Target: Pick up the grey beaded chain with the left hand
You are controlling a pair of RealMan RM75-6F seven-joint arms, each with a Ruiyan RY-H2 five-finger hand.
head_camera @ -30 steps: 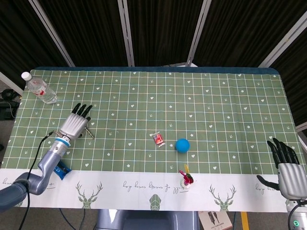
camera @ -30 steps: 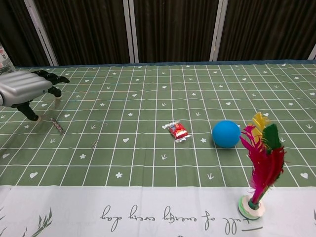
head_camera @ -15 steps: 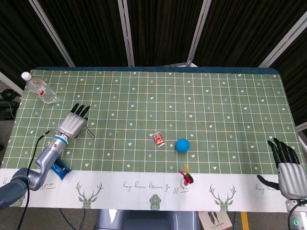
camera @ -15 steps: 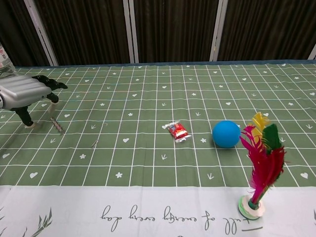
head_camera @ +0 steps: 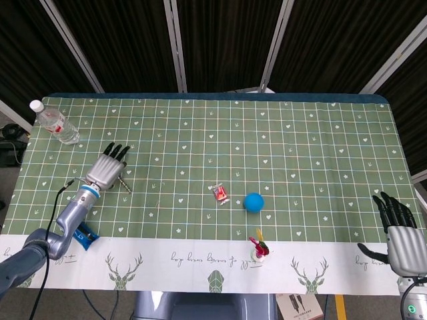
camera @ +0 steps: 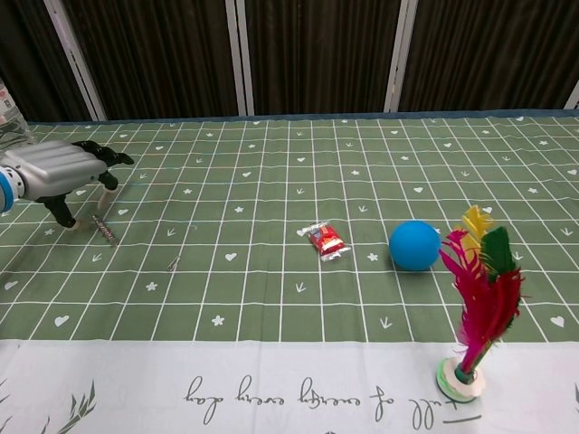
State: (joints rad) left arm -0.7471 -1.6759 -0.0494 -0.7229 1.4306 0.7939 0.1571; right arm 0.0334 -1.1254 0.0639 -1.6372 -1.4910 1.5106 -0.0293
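Spread over the surface: a green checked cloth with a white deer-print border along the near edge. Near its left side, the grey beaded chain, lying flat as a short straight strand, also seen in the head view. Poised directly over the chain's far end, palm down, the left robot hand, fingers apart and bent downward, holding nothing; thumb tip low beside the chain, though contact with the cloth hard to judge. From the head view, the same left robot hand just left of the strand, dark fingertips pointing toward the far edge. At the far left corner, standing upright, a clear plastic bottle with a white cap. Around the middle, a small red wrapped sweet, and just to its right a blue ball, the two near but apart. Closer to the near edge, standing upright on its white base, a feathered shuttlecock in red, yellow and green. By the left forearm, on the white border, a small blue packet. Off the surface at the lower right, the right robot hand, fingers spread, nothing in it.
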